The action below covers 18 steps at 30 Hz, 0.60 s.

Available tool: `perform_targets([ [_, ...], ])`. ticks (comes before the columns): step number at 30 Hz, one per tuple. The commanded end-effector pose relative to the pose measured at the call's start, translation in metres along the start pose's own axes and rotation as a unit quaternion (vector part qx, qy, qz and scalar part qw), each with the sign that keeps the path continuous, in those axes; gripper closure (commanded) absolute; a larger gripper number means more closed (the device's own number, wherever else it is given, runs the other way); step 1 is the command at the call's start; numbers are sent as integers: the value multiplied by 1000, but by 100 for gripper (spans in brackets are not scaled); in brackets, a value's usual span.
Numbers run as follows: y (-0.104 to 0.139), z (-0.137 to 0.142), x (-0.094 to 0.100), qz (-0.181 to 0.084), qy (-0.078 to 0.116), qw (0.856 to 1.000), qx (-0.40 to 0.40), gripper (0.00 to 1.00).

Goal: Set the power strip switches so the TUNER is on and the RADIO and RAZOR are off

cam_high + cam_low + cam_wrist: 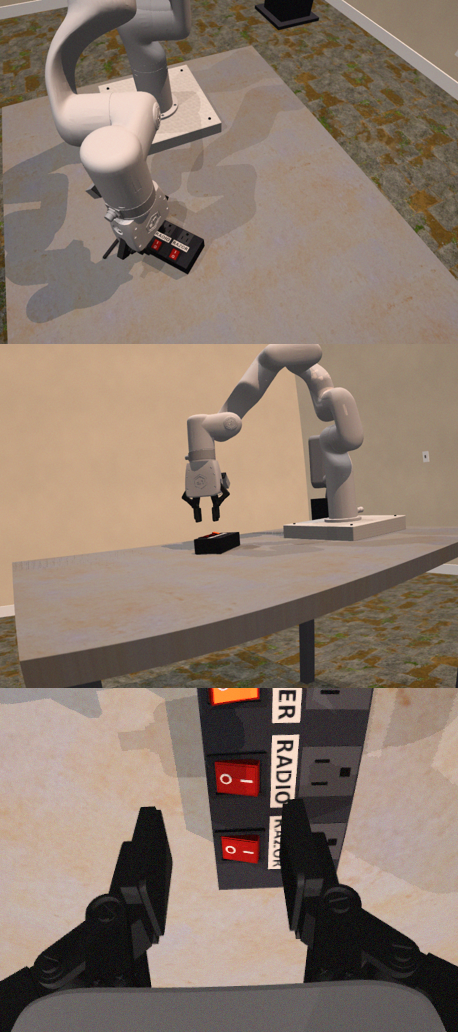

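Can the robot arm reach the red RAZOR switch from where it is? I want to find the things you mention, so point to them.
Probably yes. The fingers (206, 515) hang just above the power strip (208, 546) (245, 882), and nothing seems to lie over the RAZOR switch (174, 254) (240, 849). They are spread apart, though, so it would likely need to line one up first.

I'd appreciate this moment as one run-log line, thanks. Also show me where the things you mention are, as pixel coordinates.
gripper (206, 518) (223, 831): open, above power strip (183, 264) (208, 546) (250, 882) | TUNER switch (235, 694): lit | RADIO switch (156, 244) (237, 778), RAZOR switch (174, 254) (240, 849): unlit | strip: flat
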<state>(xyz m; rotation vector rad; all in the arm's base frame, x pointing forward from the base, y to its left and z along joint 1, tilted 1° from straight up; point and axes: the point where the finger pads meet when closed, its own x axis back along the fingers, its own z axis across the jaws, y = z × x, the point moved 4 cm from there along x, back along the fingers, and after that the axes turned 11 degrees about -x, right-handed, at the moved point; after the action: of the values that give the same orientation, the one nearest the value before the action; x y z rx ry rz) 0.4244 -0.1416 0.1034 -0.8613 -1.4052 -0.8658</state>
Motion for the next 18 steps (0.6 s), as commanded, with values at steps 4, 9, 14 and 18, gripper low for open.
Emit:
perform_targets([
  [4,1,-1,13,-1,-1,1000,0,0],
  [9,1,-1,38,-1,-1,1000,0,0],
  [14,0,-1,56,-1,-1,1000,0,0],
  [18,0,-1,78,-1,-1,1000,0,0],
])
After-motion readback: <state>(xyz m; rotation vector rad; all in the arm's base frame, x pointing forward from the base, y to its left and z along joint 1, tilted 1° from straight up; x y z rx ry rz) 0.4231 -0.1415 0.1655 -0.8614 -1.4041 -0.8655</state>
